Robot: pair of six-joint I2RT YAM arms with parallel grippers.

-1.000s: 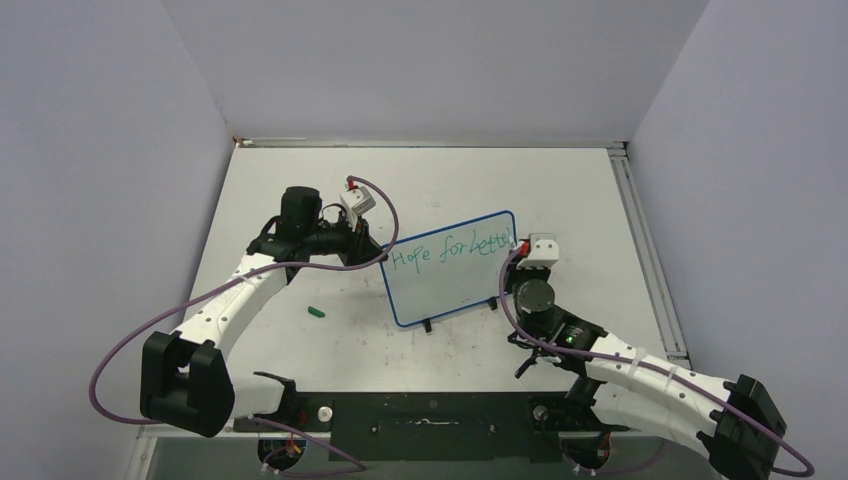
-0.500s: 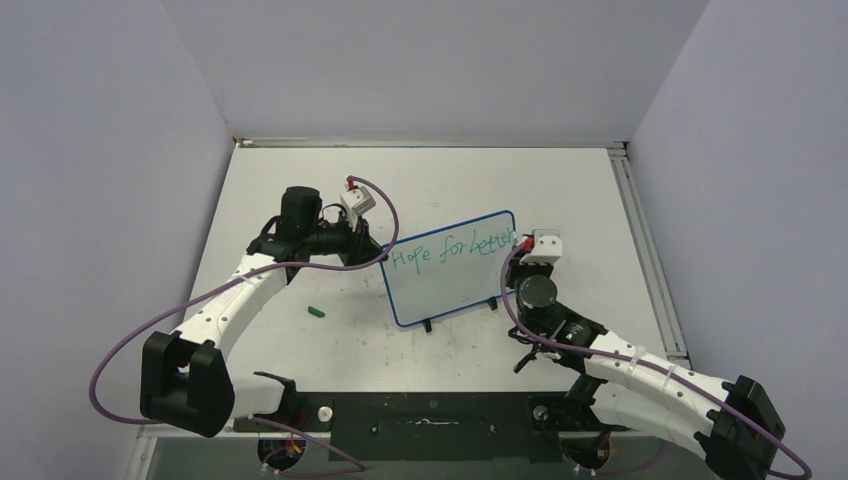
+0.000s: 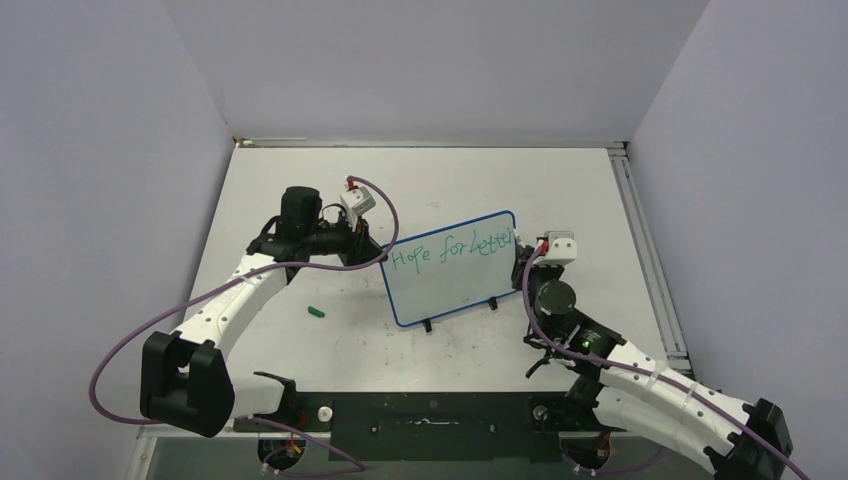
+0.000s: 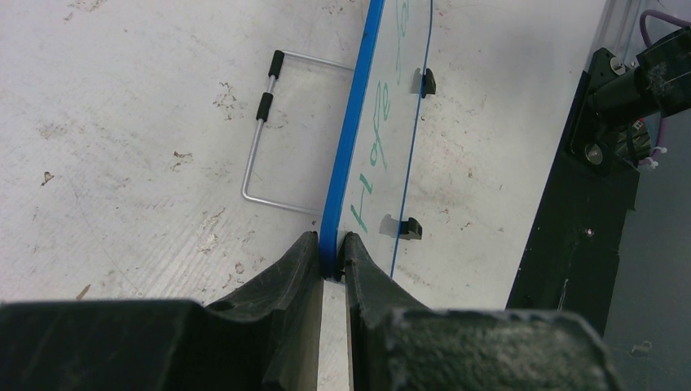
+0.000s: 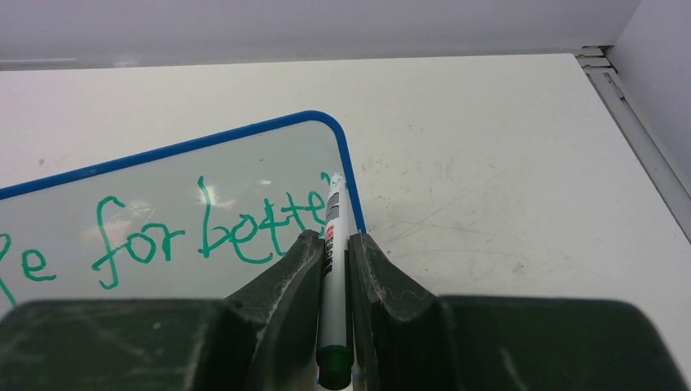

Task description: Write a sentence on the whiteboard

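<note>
Left fingers (image 3: pixel 370 250) meet the left edge of the whiteboard (image 3: pixel 450 295), which stands mid-surface (image 3: pixel 300 190). Left wrist view: they pinch its blue frame. Right wrist view: right fingers (image 5: pixel 297 265) clench a marker (image 5: pixel 335 220), its tip at the green sentence (image 5: pixel 204 232), near the far right corner.

whiteboard (image 3: pixel 450 295): white, blue frame | sentence (image 3: pixel 455 251): green | marker (image 5: pixel 333 220): white | cap (image 3: pixel 316 312), perhaps: green
</note>
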